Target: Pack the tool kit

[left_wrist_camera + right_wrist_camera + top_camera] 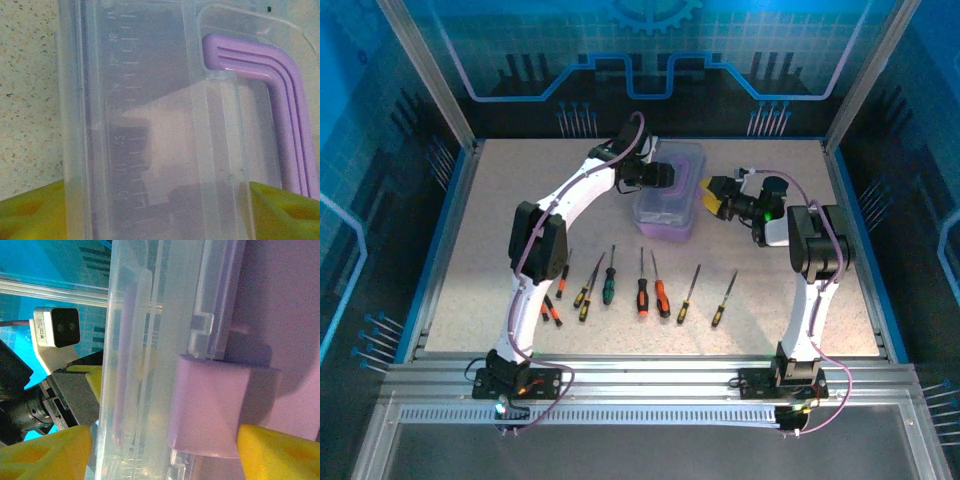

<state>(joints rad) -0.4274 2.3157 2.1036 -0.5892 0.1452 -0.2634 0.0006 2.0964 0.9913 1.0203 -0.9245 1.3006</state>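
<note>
The tool kit's purple case lies shut at the back middle of the table. My left gripper reaches over its far left part. In the left wrist view both yellow fingertips stand on either side of the clear lid's left part, with the purple handle off to the right. My right gripper sits at the case's right side. Its jaws stand wide around the lid edge and the purple latch. Several screwdrivers lie in a row on the table in front.
The screwdrivers spread from the left arm's elbow to about, with yellow-black, green and orange handles. Blue walls close in the table's sides and back. The left wrist camera shows behind the case.
</note>
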